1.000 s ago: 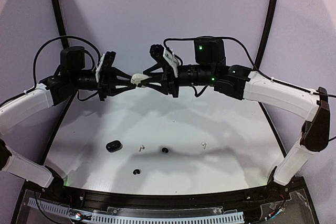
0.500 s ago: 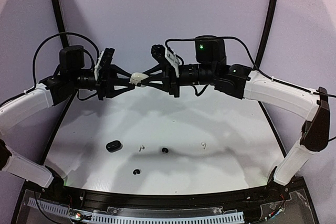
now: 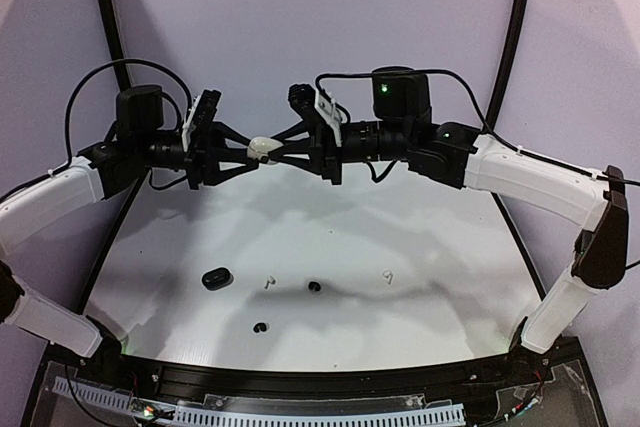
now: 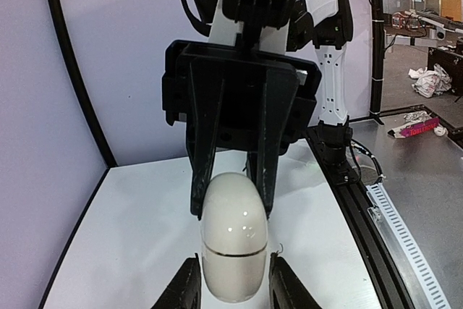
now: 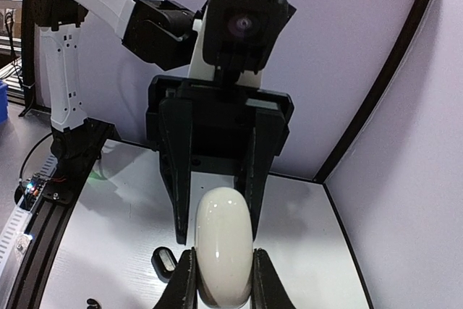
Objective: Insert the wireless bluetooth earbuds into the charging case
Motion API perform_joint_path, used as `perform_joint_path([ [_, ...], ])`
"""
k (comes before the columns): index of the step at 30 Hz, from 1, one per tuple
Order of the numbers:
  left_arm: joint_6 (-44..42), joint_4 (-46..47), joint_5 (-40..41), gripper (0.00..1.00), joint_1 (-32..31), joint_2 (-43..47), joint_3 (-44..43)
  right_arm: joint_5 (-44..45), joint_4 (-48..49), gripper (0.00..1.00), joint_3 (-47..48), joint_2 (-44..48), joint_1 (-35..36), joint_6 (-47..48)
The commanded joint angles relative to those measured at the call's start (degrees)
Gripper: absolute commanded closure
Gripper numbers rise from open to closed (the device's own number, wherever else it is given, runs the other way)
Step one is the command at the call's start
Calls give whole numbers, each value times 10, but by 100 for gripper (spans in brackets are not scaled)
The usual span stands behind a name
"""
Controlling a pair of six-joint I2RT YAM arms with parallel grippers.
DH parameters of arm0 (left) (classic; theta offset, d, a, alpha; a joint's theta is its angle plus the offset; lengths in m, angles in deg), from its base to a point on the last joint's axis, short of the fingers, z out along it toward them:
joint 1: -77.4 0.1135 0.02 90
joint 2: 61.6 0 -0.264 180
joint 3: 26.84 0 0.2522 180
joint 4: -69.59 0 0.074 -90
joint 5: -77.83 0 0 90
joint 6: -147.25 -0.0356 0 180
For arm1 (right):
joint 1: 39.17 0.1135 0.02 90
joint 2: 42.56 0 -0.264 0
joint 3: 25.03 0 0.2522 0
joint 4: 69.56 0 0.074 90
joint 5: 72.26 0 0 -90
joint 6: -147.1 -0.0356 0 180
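1. Lilac walls close in a white counter (image 3: 420, 247), and everything the task needs is either lying on it or held in the air above its far side.
2. The white charging case (image 3: 263, 149) hangs between the two arms, well above the counter. Its lid seam shows as a thin closed line in the left wrist view, so it is not yet opened.
3. The right end effector (image 5: 223, 280) is clamped on one end of that case, with both fingers tight against its sides.
4. The left end effector (image 4: 233, 287) brackets the opposite end. Its fingers lie right alongside the shell, but I cannot tell whether they press or merely flank it.
5. Down on the counter a black case (image 3: 217, 278) sits at the left, apparently shut.
6. None of the four earbuds is in a case — a white earbud (image 3: 268, 283) lies just right of the black case, a black earbud (image 3: 314, 287) near the middle, a second white earbud (image 3: 387, 275) further right, and a second black earbud (image 3: 261, 327) nearer the arms' bases.
7. Judged from this, the task is at its start — a case is in hand, but opening it, picking up each earbud and seating it all remain to be done.
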Motion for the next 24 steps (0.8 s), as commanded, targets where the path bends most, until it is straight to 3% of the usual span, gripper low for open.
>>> perform_joint_path([
  [1, -3, -28, -12, 68, -4, -9, -19, -7, 27, 100, 21, -8, -2, 1],
  [8, 2, -12, -5, 72, -5, -7, -19, -8, 13, 100, 33, -17, -2, 11],
  [11, 4, -8, -11, 64, -5, -8, -21, 0, 10, 100, 31, -19, -2, 14],
  [16, 16, 11, -16, 61, -5, -10, -25, 2, 9, 100, 35, -23, -2, 14],
  [21, 14, 8, -18, 69, -5, -12, -26, 2, 10, 100, 34, -23, -2, 14],
  [24, 10, 2, -18, 85, -5, -12, -26, 2, 13, 100, 33, -22, -2, 13],
])
